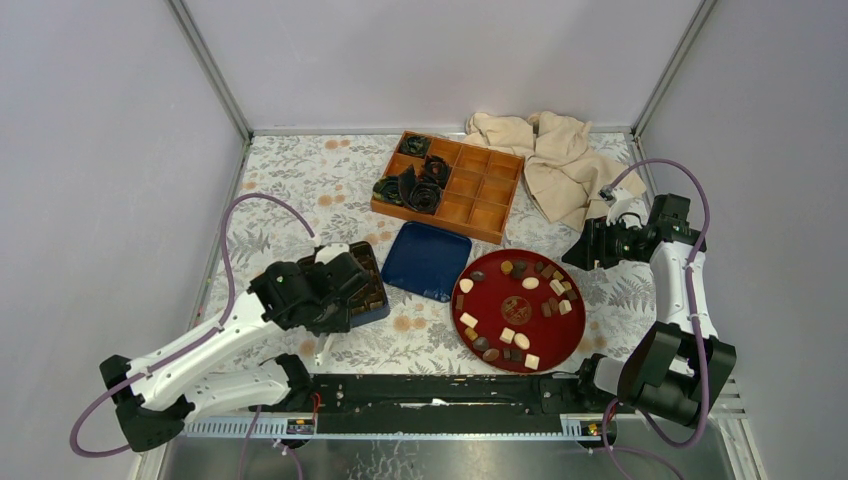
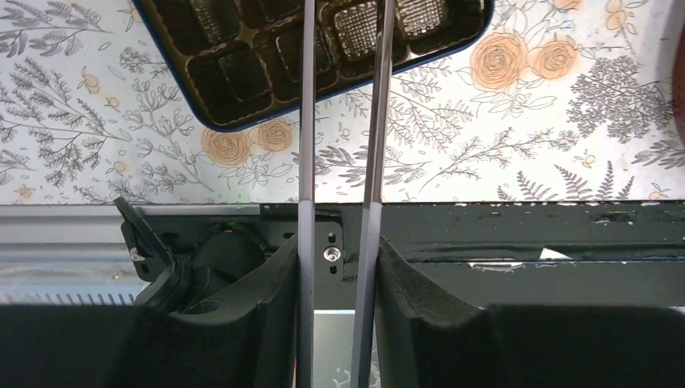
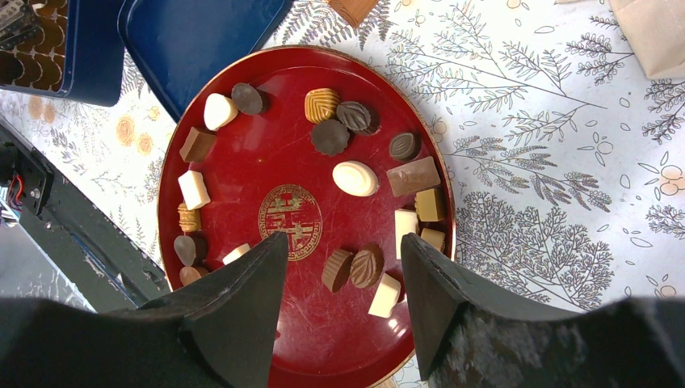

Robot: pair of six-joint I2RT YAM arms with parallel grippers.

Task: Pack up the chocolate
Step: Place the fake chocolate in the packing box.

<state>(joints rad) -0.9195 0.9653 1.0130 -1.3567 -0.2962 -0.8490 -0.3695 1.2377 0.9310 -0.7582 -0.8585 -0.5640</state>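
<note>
The red plate (image 3: 275,153), near right, is carrying the chocolate (image 3: 355,178). The blue tin (image 2: 234,73) is sitting near left. The right gripper (image 3: 341,242) is hovering by the plate's edge, spread and empty. The left gripper (image 2: 338,250) seems to be pinching tweezers (image 2: 305,121). Picking is beginning; the next move calls for closing around one piece.

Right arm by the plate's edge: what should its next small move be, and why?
Probably lower the right gripper onto the ridged brown chocolate on the red plate: the jaws stand open and empty, and the wrist view frames that piece between them.
</note>
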